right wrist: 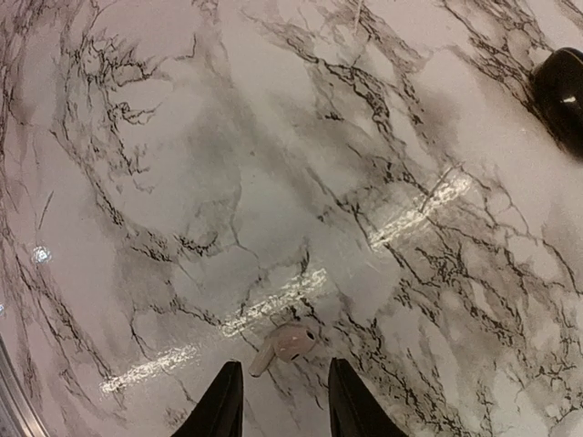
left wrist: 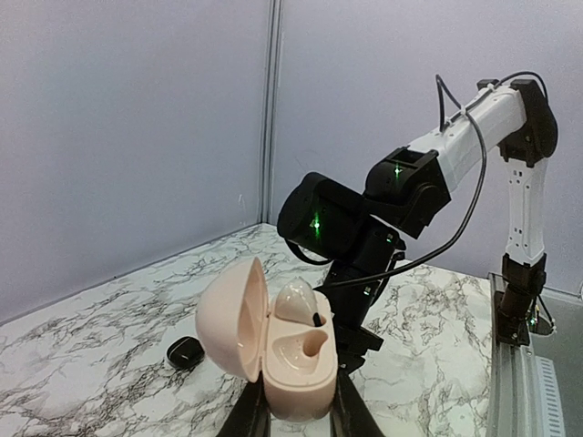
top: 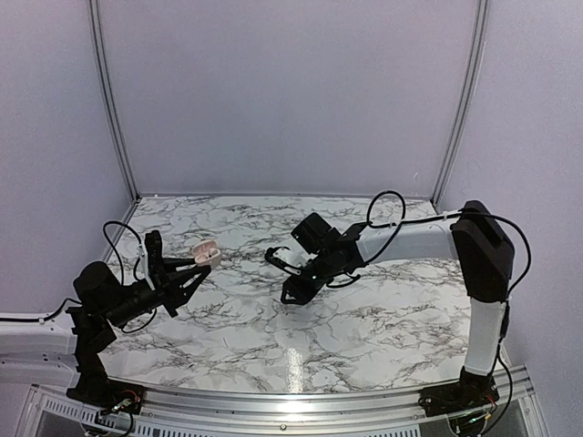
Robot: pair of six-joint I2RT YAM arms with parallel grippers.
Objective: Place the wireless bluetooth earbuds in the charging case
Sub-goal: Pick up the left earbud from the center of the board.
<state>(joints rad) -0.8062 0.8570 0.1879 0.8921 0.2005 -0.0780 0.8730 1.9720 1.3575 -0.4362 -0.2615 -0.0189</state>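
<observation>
Left gripper (left wrist: 296,417) holds open case (left wrist: 290,364); right gripper (right wrist: 284,401) by loose earbud (right wrist: 286,343).
I see left fingers (left wrist: 244,417) clamped on case, one bud (left wrist: 297,302) seated; right fingers (right wrist: 223,402) apart, loose earbud on table (right wrist: 182,182) just ahead.

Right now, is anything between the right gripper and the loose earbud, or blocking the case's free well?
Nothing visible. The earbud lies on bare table just ahead of the open right gripper. The left gripper holds the charging case, lid open, one well empty. The black lump sits aside.
</observation>
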